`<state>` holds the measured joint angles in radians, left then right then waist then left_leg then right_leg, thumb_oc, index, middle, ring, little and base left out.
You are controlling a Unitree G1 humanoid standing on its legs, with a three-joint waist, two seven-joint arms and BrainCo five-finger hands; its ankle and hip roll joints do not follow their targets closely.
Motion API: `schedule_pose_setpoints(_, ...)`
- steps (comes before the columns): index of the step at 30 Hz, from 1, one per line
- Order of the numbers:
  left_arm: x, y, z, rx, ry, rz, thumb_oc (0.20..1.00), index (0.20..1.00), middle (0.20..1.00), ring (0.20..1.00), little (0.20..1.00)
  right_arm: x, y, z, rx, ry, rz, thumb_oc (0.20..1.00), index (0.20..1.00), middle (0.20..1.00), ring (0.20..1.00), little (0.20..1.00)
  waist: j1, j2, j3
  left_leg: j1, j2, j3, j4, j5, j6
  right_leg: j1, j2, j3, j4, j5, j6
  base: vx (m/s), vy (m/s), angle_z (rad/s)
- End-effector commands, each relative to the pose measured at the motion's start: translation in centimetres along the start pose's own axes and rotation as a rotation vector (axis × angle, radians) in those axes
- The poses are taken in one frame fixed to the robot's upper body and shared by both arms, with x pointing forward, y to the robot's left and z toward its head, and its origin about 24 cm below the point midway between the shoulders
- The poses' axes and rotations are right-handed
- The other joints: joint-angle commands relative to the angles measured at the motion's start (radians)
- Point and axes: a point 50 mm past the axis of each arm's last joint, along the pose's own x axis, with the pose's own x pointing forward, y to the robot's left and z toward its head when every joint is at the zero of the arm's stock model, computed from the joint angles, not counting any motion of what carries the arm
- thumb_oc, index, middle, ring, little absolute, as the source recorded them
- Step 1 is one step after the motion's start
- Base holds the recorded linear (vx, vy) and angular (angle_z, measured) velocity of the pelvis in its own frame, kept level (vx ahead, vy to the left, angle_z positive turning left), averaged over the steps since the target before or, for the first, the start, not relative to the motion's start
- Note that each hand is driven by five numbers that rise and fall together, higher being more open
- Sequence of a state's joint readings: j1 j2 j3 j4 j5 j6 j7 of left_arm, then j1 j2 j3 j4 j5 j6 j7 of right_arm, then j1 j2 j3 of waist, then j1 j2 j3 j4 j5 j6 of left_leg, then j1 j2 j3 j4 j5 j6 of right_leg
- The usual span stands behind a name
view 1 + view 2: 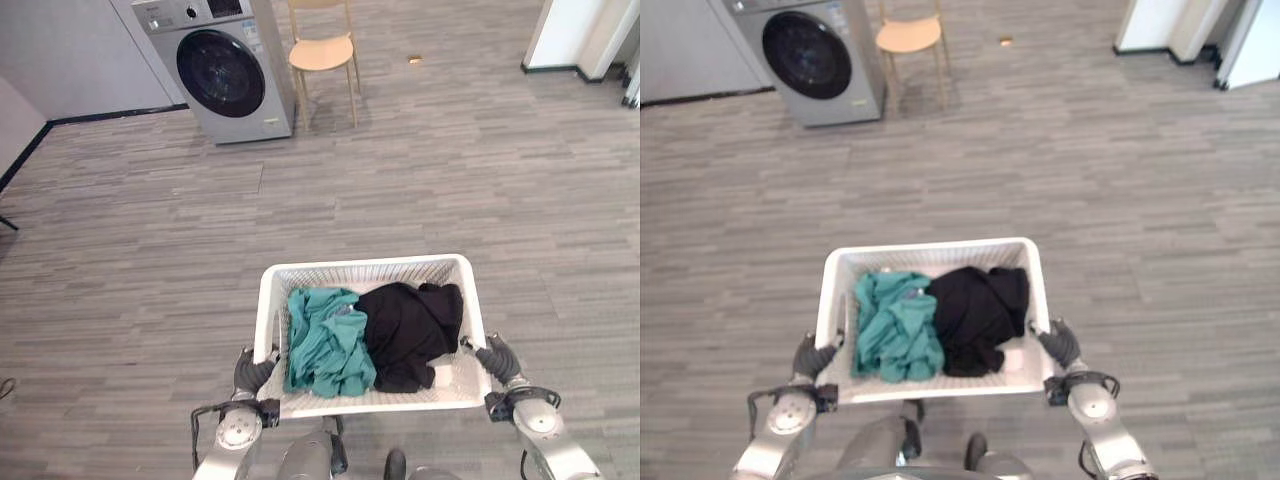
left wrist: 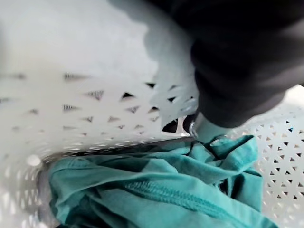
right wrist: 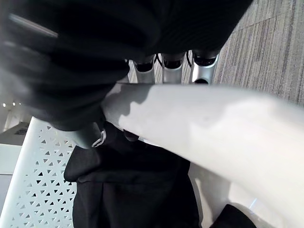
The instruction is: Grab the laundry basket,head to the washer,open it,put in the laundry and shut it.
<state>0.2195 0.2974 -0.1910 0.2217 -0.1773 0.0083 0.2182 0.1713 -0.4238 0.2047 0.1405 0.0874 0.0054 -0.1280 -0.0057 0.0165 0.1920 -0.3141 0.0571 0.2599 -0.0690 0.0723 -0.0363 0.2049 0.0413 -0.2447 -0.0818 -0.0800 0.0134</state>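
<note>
While carrying toward the washer, worth noting:
Washer: far ahead on the left, door shut, well apart from the load; chair just beside it, best passed clear.
Left hand: clamped on the basket's left rim, thumb curled inside the wall.
Laundry basket: held off the floor between both hands; teal cloth left, black cloth right.
Right hand: fingers wrapped over the right rim.
Advice: keep level, grip even, steer left.
</note>
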Motion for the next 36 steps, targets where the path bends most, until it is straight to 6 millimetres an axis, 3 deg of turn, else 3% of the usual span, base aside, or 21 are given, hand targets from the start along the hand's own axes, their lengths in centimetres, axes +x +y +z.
schedule_pose_setpoints(1,0.3,-1.2,5.6,-0.085,-0.271,-0.148,0.200,0.200,0.200,0.200,0.200,0.6,-0.4,5.5,0.158,-0.277,0.002,0.200,0.200,0.200,0.200,0.200,0.011,0.004,-0.006,0.126,0.027,0.011,-0.007,0.049,-0.064,-0.056,-0.111,-0.011,0.062,-0.049,0.092,0.00,0.000,-0.66)
schedule_pose_setpoints(2,0.3,-1.2,5.6,-0.085,-0.271,-0.148,0.200,0.200,0.200,0.200,0.200,0.6,-0.4,5.5,0.158,-0.277,0.002,0.200,0.200,0.200,0.200,0.200,0.011,0.004,-0.006,0.126,0.027,0.011,-0.007,0.049,-0.064,-0.056,-0.111,-0.011,0.062,-0.049,0.092,0.93,0.173,-0.56)
schedule_pose_setpoints(3,0.2,-1.2,5.7,-0.087,-0.275,-0.155,0.200,0.200,0.200,0.200,0.200,0.5,-0.2,5.4,0.170,-0.274,0.002,0.200,0.200,0.200,0.200,0.200,0.030,-0.003,-0.020,0.045,0.085,0.028,-0.018,0.101,-0.078,0.062,-0.103,0.045,0.092,-0.135,0.091,1.17,0.233,-0.42)
schedule_pose_setpoints(5,0.0,-0.9,5.5,-0.069,-0.271,-0.158,0.200,0.200,0.200,0.200,0.200,0.3,0.1,5.1,0.180,-0.263,0.012,0.200,0.200,0.200,0.200,0.200,0.045,-0.010,-0.043,0.072,0.089,0.030,0.003,0.127,-0.067,0.107,-0.116,0.069,0.107,-0.165,0.108,1.13,0.280,-0.04)
schedule_pose_setpoints(8,0.2,-0.4,5.8,-0.034,-0.279,-0.156,0.200,0.200,0.200,0.200,0.200,0.4,1.2,5.1,0.207,-0.267,0.040,0.200,0.200,0.200,0.200,0.200,0.053,-0.070,-0.068,0.067,0.027,0.007,0.141,0.058,-0.014,0.060,-0.189,0.121,0.300,-0.010,0.157,0.66,0.272,-0.02)
schedule_pose_setpoints(10,0.3,0.3,6.0,-0.009,-0.291,-0.133,0.200,0.200,0.200,0.200,0.200,0.5,1.6,5.5,0.206,-0.279,0.055,0.200,0.200,0.200,0.200,0.200,0.047,-0.082,-0.065,0.096,0.005,0.021,0.147,0.003,0.019,-0.023,-0.212,0.146,0.422,0.110,0.180,0.30,0.183,0.02)
schedule_pose_setpoints(12,0.3,0.5,6.2,0.000,-0.295,-0.127,0.200,0.200,0.200,0.200,0.200,0.6,1.8,5.6,0.208,-0.284,0.062,0.200,0.200,0.200,0.200,0.200,0.042,-0.080,-0.063,0.125,-0.004,0.024,0.141,-0.020,0.032,-0.080,-0.213,0.157,0.469,0.133,0.177,0.31,0.156,-0.14)
schedule_pose_setpoints(13,0.5,0.7,6.4,0.008,-0.305,-0.118,0.200,0.200,0.200,0.200,0.200,0.6,1.9,5.8,0.199,-0.292,0.076,0.200,0.200,0.200,0.200,0.200,0.023,-0.063,-0.054,0.197,-0.017,0.016,0.112,-0.050,0.044,-0.175,-0.190,0.144,0.471,0.098,0.162,0.38,0.178,-0.18)
schedule_pose_setpoints(14,0.5,0.7,6.4,0.008,-0.305,-0.118,0.200,0.200,0.200,0.200,0.200,0.6,1.9,5.9,0.198,-0.292,0.076,0.200,0.200,0.200,0.200,0.200,0.024,-0.060,-0.056,0.195,-0.014,0.017,0.112,-0.048,0.043,-0.178,-0.187,0.145,0.468,0.102,0.160,0.56,0.222,-0.07)
schedule_pose_setpoints(15,0.5,0.8,6.7,0.007,-0.316,-0.117,0.200,0.200,0.200,0.200,0.200,0.7,1.9,5.9,0.195,-0.290,0.076,0.200,0.200,0.200,0.200,0.200,-0.002,-0.038,-0.035,0.279,-0.030,-0.002,0.083,-0.089,0.049,-0.265,-0.164,0.107,0.427,0.029,0.142,0.40,0.121,0.25)
schedule_pose_setpoints(17,0.5,0.7,6.6,-0.004,-0.313,-0.115,0.200,0.200,0.200,0.200,0.200,0.8,1.8,5.8,0.198,-0.284,0.071,0.200,0.200,0.200,0.200,0.200,-0.025,-0.028,-0.013,0.345,-0.039,-0.015,0.070,-0.121,0.047,-0.328,-0.146,0.071,0.319,0.024,0.133,0.51,0.088,0.23)
schedule_pose_setpoints(22,0.7,0.3,6.2,-0.013,-0.303,-0.117,0.200,0.200,0.200,0.200,0.200,0.6,1.5,5.3,0.207,-0.265,0.057,0.200,0.200,0.200,0.200,0.200,-0.072,-0.037,0.009,0.477,-0.074,-0.078,0.054,-0.205,0.028,-0.442,-0.120,0.082,0.072,0.118,0.172,0.47,-0.035,0.52)
schedule_pose_setpoints(24,0.5,-0.6,5.7,-0.024,-0.292,-0.156,0.200,0.200,0.200,0.200,0.200,0.1,1.4,4.5,0.219,-0.245,0.061,0.200,0.200,0.200,0.200,0.200,-0.079,-0.036,-0.018,0.518,-0.075,-0.110,0.096,-0.257,0.017,-0.387,-0.134,0.093,0.085,0.151,0.149,0.71,-0.207,1.02)
schedule_pose_setpoints(25,0.5,-0.9,5.8,-0.029,-0.292,-0.165,0.200,0.200,0.200,0.200,0.200,0.1,1.2,4.3,0.215,-0.240,0.053,0.200,0.200,0.200,0.200,0.200,-0.087,-0.031,-0.021,0.514,-0.057,-0.123,0.135,-0.247,-0.001,-0.381,-0.130,0.094,0.106,0.149,0.139,0.65,-0.303,0.88)
schedule_pose_setpoints(26,0.6,-1.3,5.8,-0.044,-0.288,-0.182,0.200,0.200,0.200,0.200,0.200,0.0,0.4,4.1,0.203,-0.234,0.030,0.200,0.200,0.200,0.200,0.200,-0.091,-0.018,-0.030,0.491,-0.011,-0.120,0.253,-0.178,-0.041,-0.341,-0.126,0.074,0.119,0.128,0.114,0.46,-0.270,1.12)
schedule_pose_setpoints(28,0.6,-1.4,6.0,-0.049,-0.292,-0.186,0.200,0.200,0.200,0.200,0.200,0.0,0.0,4.3,0.207,-0.242,0.018,0.200,0.200,0.200,0.200,0.200,-0.091,-0.018,-0.028,0.423,0.023,-0.127,0.433,-0.098,-0.063,-0.293,-0.112,0.066,0.115,0.097,0.080,0.42,-0.269,0.82)
schedule_pose_setpoints(29,0.5,-1.4,5.8,-0.061,-0.279,-0.188,0.200,0.200,0.200,0.200,0.200,-0.1,-0.4,3.9,0.206,-0.222,0.004,0.200,0.200,0.200,0.200,0.200,-0.082,-0.030,-0.026,0.375,0.052,-0.090,0.514,-0.057,-0.059,-0.241,-0.111,0.055,0.104,0.062,0.059,0.42,-0.235,0.08)
schedule_pose_setpoints(31,0.6,-1.4,5.7,-0.067,-0.270,-0.190,0.200,0.200,0.200,0.200,0.200,0.0,-0.6,3.8,0.200,-0.214,-0.008,0.200,0.200,0.200,0.200,0.200,-0.063,-0.040,-0.017,0.309,0.061,-0.047,0.513,-0.105,-0.035,-0.187,-0.114,0.047,0.086,0.034,0.055,0.50,-0.136,0.01)
schedule_pose_setpoints(32,0.5,-1.6,5.6,-0.067,-0.262,-0.196,0.200,0.200,0.200,0.200,0.200,0.0,-0.8,3.8,0.209,-0.211,-0.017,0.200,0.200,0.200,0.200,0.200,-0.037,-0.044,-0.013,0.215,0.030,-0.027,0.363,-0.134,-0.015,-0.141,-0.119,0.045,0.071,0.003,0.067,0.67,-0.011,-0.33)
schedule_pose_setpoints(34,0.3,-1.7,5.2,-0.072,-0.250,-0.198,0.200,0.200,0.200,0.200,0.200,-0.1,-0.9,3.4,0.211,-0.197,-0.029,0.200,0.200,0.200,0.200,0.200,-0.007,-0.012,-0.005,0.133,0.038,-0.038,0.122,0.018,-0.052,-0.075,-0.083,0.047,0.057,-0.041,0.072,0.61,0.050,-0.58)
schedule_pose_setpoints(36,0.1,-1.7,5.1,-0.076,-0.244,-0.200,0.200,0.200,0.200,0.200,0.200,-0.1,-0.9,3.1,0.203,-0.188,-0.041,0.200,0.200,0.200,0.200,0.200,0.006,-0.010,-0.002,0.074,0.057,-0.009,-0.018,0.060,-0.069,0.002,-0.074,0.065,0.064,-0.088,0.078,0.72,0.147,-0.72)
